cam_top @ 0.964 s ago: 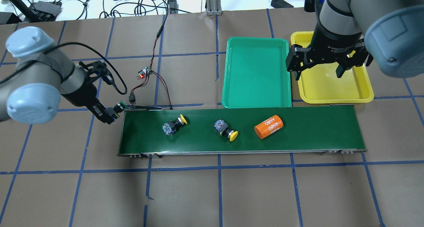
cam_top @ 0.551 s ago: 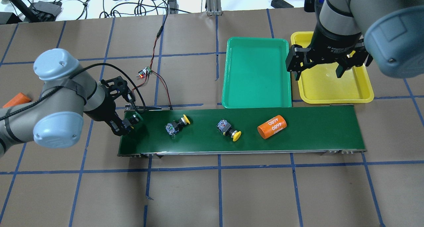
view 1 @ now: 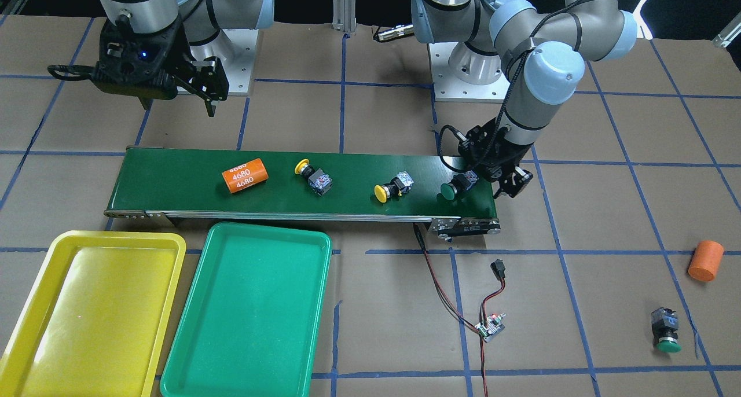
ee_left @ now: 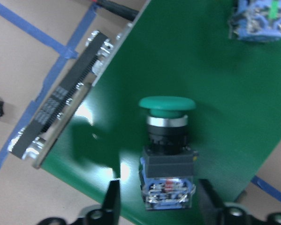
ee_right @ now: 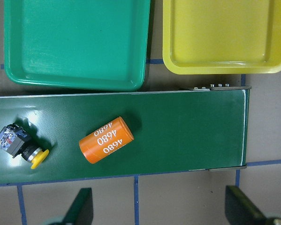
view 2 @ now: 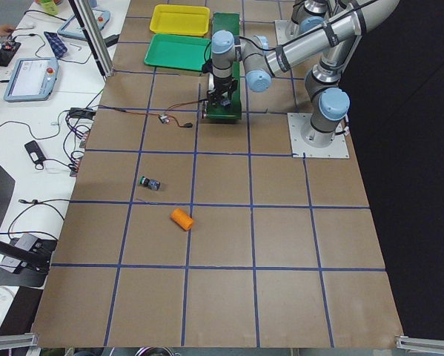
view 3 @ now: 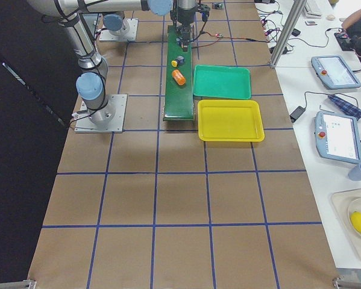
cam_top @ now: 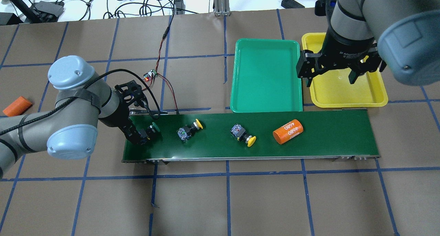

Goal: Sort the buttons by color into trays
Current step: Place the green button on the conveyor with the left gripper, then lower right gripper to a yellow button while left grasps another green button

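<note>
Buttons have not yet reached either tray. The green tray (cam_top: 266, 74) and the yellow tray (cam_top: 343, 93) both lie bare beside the belt (cam_top: 326, 139), so I judge that the sorting itself has not begun.

Three of the four buttons lie on the belt. The green button (cam_top: 153, 128) is at the belt's end, right between the left jaws. It lies on its side with its cap pointing away from them along the belt. In the left wrist view the left jaws stand wide apart on either side of its block. A strip of belt shows between one finger (ee_left: 113, 206) and the block, so they do not seem to clamp it, and the button appears to rest on the belt. Farther out ahead of those jaws lie the first yellow button (cam_top: 188, 130) and then the second yellow button (cam_top: 243, 135). Past them is an orange can (cam_top: 288, 131) marked 4680, which belongs in no tray.

The right jaws hang wide apart, holding nothing, high over the belt's other end. In the right wrist view the can lies ahead of them, nearer one finger, with the trays beyond it.

The other green button (view 1: 666, 330) sits on the tabletop off the belt, well apart from both pairs of jaws and near a second orange can (view 1: 705, 260).

All the work is left: two yellow buttons to the yellow tray and two green ones to the green tray. The stray green button has to be fetched from the tabletop first.
</note>
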Action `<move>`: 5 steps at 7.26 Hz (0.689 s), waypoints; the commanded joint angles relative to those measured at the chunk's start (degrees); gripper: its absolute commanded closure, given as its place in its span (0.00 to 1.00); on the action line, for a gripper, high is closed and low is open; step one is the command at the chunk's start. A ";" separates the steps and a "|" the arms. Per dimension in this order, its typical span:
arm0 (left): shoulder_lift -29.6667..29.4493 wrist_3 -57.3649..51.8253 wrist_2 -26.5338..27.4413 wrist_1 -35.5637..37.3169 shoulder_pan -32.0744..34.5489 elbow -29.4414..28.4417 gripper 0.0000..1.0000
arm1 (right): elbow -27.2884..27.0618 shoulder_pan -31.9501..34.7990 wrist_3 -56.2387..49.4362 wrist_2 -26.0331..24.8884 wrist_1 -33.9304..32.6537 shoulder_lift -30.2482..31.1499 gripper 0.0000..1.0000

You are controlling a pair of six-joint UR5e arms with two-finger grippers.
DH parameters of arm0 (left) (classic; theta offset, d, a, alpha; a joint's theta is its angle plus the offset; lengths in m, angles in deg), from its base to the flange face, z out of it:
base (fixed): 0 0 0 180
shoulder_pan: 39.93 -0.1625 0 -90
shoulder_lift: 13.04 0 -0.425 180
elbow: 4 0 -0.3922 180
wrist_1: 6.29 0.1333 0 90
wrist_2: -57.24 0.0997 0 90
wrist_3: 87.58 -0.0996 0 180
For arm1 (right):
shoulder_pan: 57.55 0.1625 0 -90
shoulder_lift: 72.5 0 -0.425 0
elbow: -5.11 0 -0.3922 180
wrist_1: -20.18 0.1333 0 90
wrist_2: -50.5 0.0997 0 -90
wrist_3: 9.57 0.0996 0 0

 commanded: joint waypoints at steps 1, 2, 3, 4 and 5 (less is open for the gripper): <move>-4.68 -0.09 1.41 0.70 -12.85 -6.38 0.00 | -3.61 0.23 -0.07 0.45 0.10 -2.75 0.00; -11.07 1.04 1.76 0.70 -15.89 -13.65 0.00 | -6.06 0.23 -1.21 0.54 -0.34 -5.02 0.00; -18.27 6.53 3.07 0.09 -17.14 -22.42 0.00 | -9.30 0.23 -4.09 0.72 -5.30 -5.91 0.00; -25.22 10.42 4.83 -0.01 -17.76 -28.86 0.00 | -14.03 0.14 -5.69 0.80 -12.05 -5.49 0.00; -30.51 15.07 4.76 0.08 -19.51 -33.97 0.00 | -18.78 -0.30 -7.62 1.85 -18.90 -4.96 0.00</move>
